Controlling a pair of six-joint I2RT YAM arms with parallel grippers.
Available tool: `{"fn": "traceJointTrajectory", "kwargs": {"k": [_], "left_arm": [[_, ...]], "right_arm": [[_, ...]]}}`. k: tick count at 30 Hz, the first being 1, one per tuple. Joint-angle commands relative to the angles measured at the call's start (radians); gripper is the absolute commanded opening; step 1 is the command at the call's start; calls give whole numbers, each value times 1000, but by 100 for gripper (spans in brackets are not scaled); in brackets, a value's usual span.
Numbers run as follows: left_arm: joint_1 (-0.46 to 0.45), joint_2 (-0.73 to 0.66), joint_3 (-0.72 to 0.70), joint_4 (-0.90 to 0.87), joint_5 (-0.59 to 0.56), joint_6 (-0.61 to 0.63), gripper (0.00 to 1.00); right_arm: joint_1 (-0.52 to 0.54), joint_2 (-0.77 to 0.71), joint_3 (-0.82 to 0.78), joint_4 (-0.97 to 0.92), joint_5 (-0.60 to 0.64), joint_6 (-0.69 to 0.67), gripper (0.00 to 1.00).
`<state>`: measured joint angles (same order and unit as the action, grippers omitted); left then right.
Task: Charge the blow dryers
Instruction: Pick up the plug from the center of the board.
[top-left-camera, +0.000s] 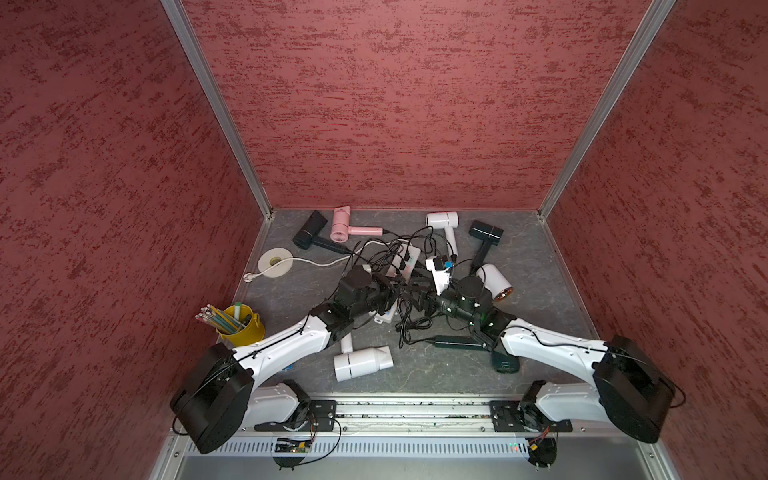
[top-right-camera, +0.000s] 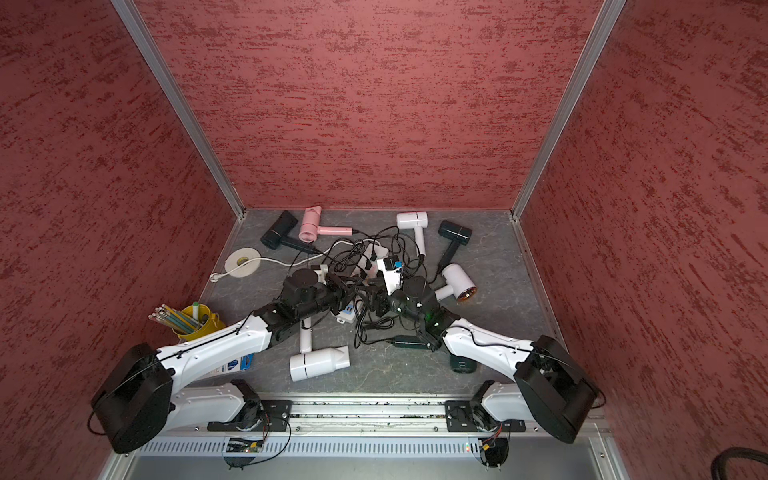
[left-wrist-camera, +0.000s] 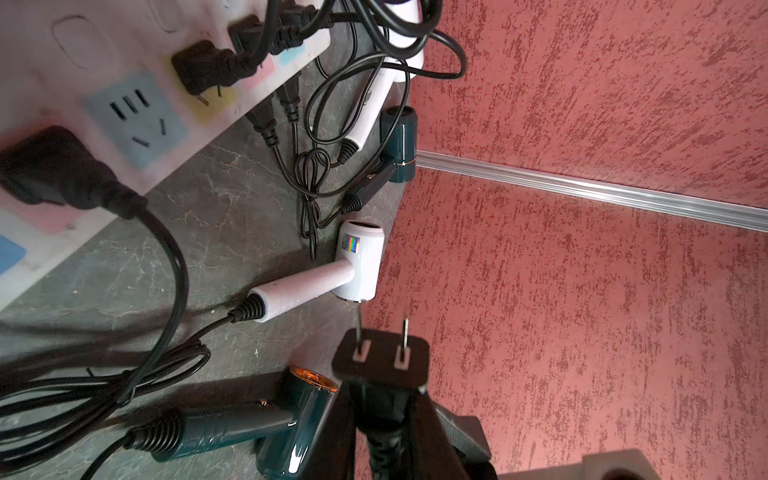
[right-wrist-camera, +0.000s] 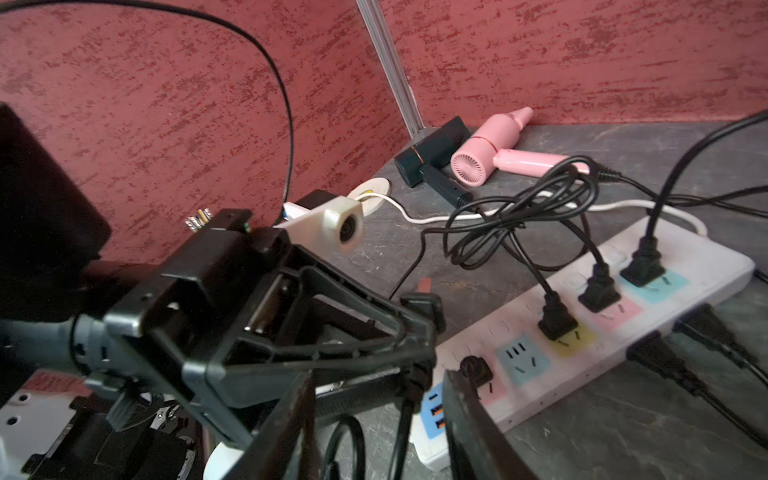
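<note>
Dryers (top-left-camera: 361, 362) lie scattered round the strip (right-wrist-camera: 540, 395), which has several plugs seated. Left gripper (left-wrist-camera: 382, 399) is clamped on a loose two-pin plug (left-wrist-camera: 380, 361) over the strip's near end, pins pointing away from the fingers. Right gripper (right-wrist-camera: 378, 382) stands part-open around that plug's cord (right-wrist-camera: 409, 399), gripping nothing I can see. Suggest: take the plug body square, aim the pins at the strip's free blue socket (right-wrist-camera: 521, 359), push straight, and watch for strip slide.
</note>
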<state>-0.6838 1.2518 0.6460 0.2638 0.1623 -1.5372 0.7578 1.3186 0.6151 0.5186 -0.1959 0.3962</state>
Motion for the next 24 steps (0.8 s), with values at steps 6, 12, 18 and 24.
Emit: {"fn": "traceJointTrajectory", "kwargs": {"k": [6, 12, 18, 24], "left_arm": [[-10, -27, -12, 49, -34, -13, 19], [-14, -21, -17, 70, -40, -15, 19], [-17, -18, -34, 115, -40, -21, 22], [5, -70, -43, 48, -24, 20, 70]], "right_arm": [[4, 4, 12, -24, 83, 42, 43], [12, 30, 20, -2, 10, 43, 32], [13, 38, 35, -28, 27, 16, 0], [4, -2, 90, -227, 140, -140, 0]]}}
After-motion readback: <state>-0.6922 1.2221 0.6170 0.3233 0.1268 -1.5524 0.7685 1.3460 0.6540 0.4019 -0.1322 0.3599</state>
